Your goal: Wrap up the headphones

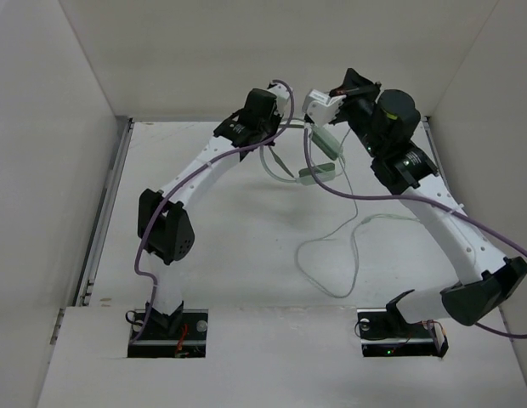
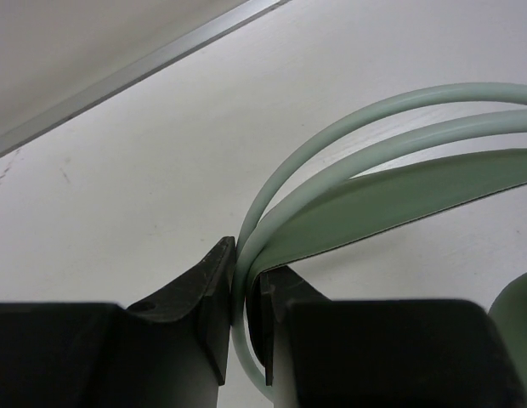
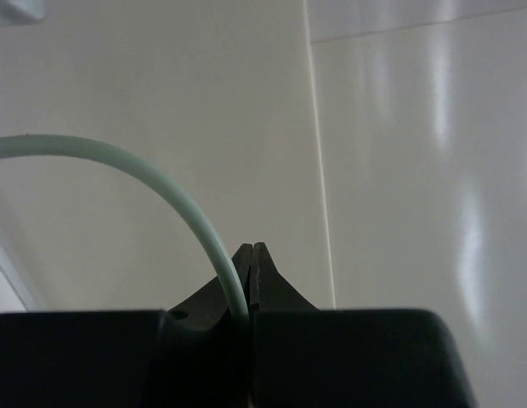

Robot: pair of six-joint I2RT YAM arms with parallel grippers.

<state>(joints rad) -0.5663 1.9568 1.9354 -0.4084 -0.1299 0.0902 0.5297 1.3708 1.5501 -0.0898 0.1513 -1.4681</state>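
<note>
Holding headphones aloft over the far side of the table, between both claws. Pinched shut with the left claw on the headband — arching up and right from it. Clamped tight with the right claw on a thin pale strand, likely the cable, curving off left. Remaining loops down on the table toward the bases — nearer the right arm, so probably winding from there.

Pale mint-green over-ear headphones above the flat white table's far end.
Left gripper is on their left and right gripper on their right; their thin pale cable trails nearward across the table.
</note>
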